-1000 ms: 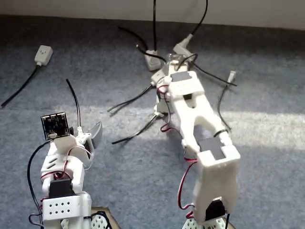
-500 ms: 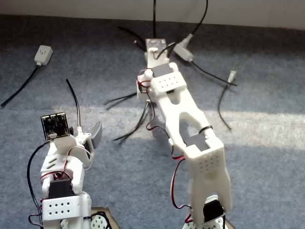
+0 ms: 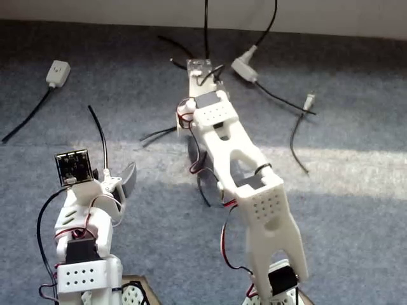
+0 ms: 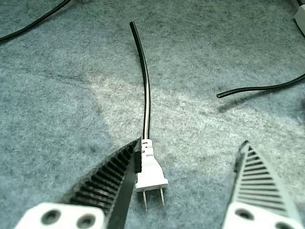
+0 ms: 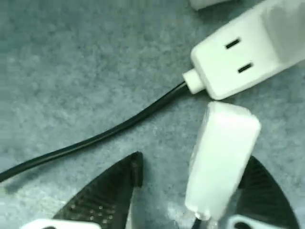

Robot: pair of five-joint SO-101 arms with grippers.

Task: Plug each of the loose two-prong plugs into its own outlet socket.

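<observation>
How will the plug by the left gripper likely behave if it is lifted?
The plug looks small and rigid, so probably light and easy to pinch. Its thin cord curves loosely over the carpet, so it will likely trail and flop. Lying flat, it seems unlikely to roll.

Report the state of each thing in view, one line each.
White two-prong plug on black cord: unplugged, lying on grey carpet.
Left gripper: open, astride that plug.
White two-slot outlet socket: empty.
White oblong plug body: loose, not inserted, near that socket.
Right gripper: open.
</observation>
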